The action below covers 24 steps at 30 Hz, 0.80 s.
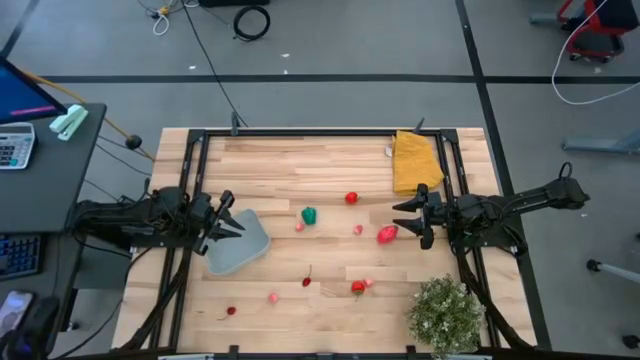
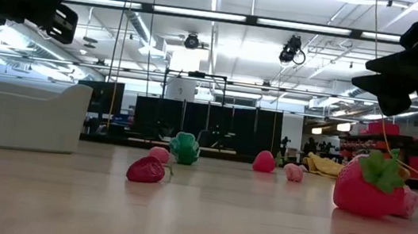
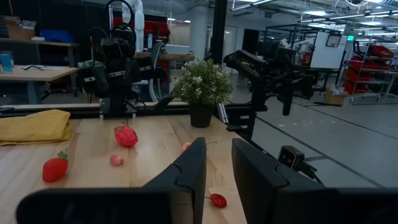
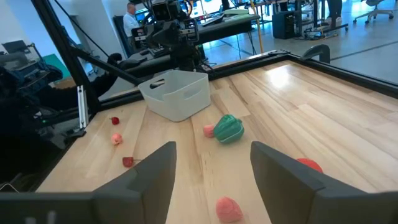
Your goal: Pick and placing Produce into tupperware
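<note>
table (image 1: 330, 160) centre free; left hand (image 1: 232, 222) narrow-gapped over tupperware (image 1: 240, 246); right hand (image 1: 408, 220) open.

Robotics lab: framed workbenches, ceiling strip lights.

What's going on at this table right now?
Two robot arms are sorting toy produce into a tupperware, and nothing is held yet. The left gripper hovers at the container's edge, its fingers narrowly apart and empty. The right gripper waits open above the table, close to a large red strawberry. The container looks empty; the green piece and the small red and pink pieces lie scattered on the wood. A yellow cloth and a potted plant sit on the right.
</note>
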Each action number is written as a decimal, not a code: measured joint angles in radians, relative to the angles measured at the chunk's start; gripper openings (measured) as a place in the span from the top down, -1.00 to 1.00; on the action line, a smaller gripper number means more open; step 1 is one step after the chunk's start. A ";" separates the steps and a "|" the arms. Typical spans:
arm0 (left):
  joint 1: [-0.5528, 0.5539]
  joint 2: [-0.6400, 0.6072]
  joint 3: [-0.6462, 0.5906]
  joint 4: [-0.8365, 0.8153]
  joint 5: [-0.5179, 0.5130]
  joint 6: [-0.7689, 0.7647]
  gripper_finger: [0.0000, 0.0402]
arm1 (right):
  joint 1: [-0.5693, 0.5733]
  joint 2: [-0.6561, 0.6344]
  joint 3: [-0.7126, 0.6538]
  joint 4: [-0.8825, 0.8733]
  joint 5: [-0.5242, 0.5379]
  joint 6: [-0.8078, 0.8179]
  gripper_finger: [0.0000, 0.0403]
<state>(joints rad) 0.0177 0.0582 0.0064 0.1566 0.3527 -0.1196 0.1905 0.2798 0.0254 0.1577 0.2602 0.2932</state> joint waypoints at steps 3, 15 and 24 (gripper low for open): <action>0.000 0.000 0.000 0.000 0.000 0.000 0.60 | 0.000 0.000 0.000 0.000 0.000 0.000 -0.07; 0.000 0.000 0.000 0.000 0.000 0.000 0.55 | 0.000 0.000 0.000 0.000 0.000 0.000 -0.07; 0.000 0.000 0.000 0.000 0.000 0.000 0.59 | 0.000 0.000 0.000 0.000 0.000 0.000 -0.07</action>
<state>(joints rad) 0.0177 0.0586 0.0064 0.1562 0.3531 -0.1196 0.1905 0.2794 0.0254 0.1574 0.2600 0.2935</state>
